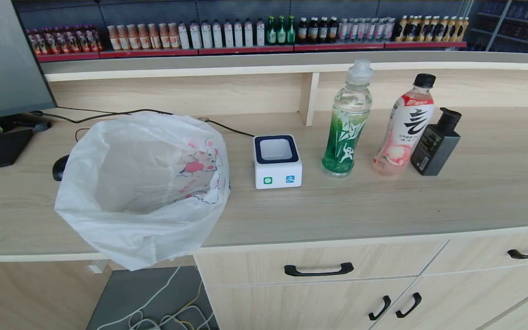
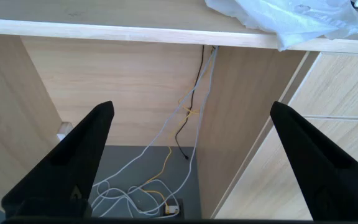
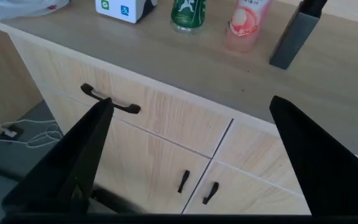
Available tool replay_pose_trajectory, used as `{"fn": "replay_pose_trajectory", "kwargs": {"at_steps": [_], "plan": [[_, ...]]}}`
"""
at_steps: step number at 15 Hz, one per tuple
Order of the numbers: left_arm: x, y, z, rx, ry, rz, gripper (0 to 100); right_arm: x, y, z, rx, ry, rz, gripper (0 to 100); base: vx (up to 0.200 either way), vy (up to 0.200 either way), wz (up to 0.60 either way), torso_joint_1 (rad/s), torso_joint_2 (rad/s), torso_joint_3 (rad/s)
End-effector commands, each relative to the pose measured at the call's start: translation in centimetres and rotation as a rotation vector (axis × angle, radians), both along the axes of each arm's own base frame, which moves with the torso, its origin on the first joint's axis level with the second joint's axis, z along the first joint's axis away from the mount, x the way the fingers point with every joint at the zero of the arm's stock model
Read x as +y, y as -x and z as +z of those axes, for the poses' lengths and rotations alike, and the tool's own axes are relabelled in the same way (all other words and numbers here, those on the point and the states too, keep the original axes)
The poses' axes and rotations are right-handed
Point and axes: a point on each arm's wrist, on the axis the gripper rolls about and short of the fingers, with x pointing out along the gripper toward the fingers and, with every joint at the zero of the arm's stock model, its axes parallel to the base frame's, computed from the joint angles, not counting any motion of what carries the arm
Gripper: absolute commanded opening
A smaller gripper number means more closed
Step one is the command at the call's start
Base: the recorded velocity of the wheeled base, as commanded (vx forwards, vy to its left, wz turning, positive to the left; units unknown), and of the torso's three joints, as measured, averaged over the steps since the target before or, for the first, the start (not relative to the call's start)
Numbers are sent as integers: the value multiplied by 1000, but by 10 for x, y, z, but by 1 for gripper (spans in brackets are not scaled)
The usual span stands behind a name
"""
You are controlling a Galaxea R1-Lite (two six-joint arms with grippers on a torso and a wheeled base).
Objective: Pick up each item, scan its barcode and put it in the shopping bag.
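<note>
Seems to be at the very first step, the pick of the first item, with nothing lifted or scanned yet. On the right half of the counter (image 1: 383, 201), upright in a row from left to right: green bottle (image 1: 347, 123), pink bottle (image 1: 404, 133), black pump bottle (image 1: 436, 144); last two very close, cannot tell whether touching. Just left of the green bottle, the scanner (image 1: 277, 160), window facing up. Further left, at the near edge, the shopping bag (image 1: 145, 183), mouth open, hanging a little over the edge. Left gripper (image 2: 191, 107) low, below the counter edge, spread wide and holding nothing. Right gripper (image 3: 191, 101) in front of the counter, a little above its top, also spread wide and empty. Next, probably: bring the right gripper around one bottle, likely the green one as nearest to the scanner, close on the body without knocking the neighbour, then turn the barcode toward the scanner window
</note>
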Motion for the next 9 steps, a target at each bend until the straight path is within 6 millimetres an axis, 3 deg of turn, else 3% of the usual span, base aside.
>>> {"fn": "replay_pose_trajectory", "kwargs": {"at_steps": [1,4,5,6,9], "plan": [[0,0,0,0,0,0,100,18,-70,11,71,25,106,100,0,0,0,0,0,0],[0,0,0,0,0,0,100,33,-122,10,16,17,131,100,0,0,0,0,0,0],[0,0,0,0,0,0,100,33,-122,10,16,17,131,100,0,0,0,0,0,0],[0,0,0,0,0,0,100,45,-154,13,-23,1,154,100,0,0,0,0,0,0],[0,0,0,0,0,0,100,75,-193,16,-47,-53,153,100,0,0,0,0,0,0]]}}
